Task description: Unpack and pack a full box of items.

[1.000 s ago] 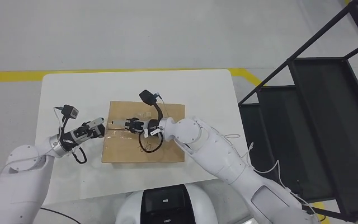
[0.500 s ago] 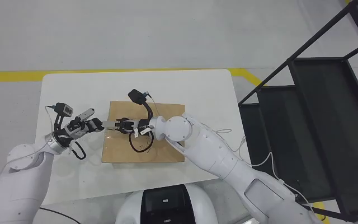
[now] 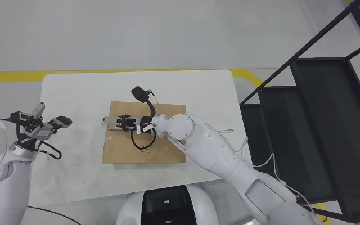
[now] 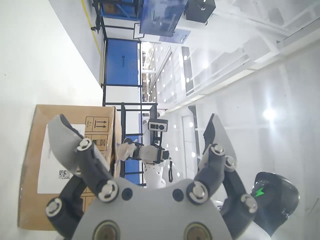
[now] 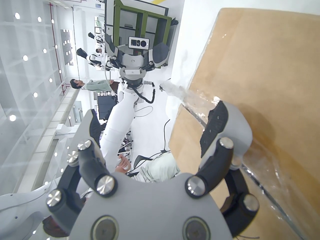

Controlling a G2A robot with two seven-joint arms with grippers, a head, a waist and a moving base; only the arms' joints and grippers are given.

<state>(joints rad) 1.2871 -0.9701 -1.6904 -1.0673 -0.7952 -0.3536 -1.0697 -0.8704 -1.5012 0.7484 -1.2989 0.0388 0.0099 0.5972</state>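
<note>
Holding our right gripper, spread, over the cardboard box.
We see the tape end just beyond its tips, seemingly loose; left gripper spread too, well away.

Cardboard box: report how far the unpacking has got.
Done: the clear tape looks partly lifted off the seam, its crumpled end sticking past the edge of the cardboard box. In hand: nothing; the right gripper sits open over that seam, the left gripper open, well clear. Left: flaps are shut, so opening, unpacking and repacking remain.
</note>
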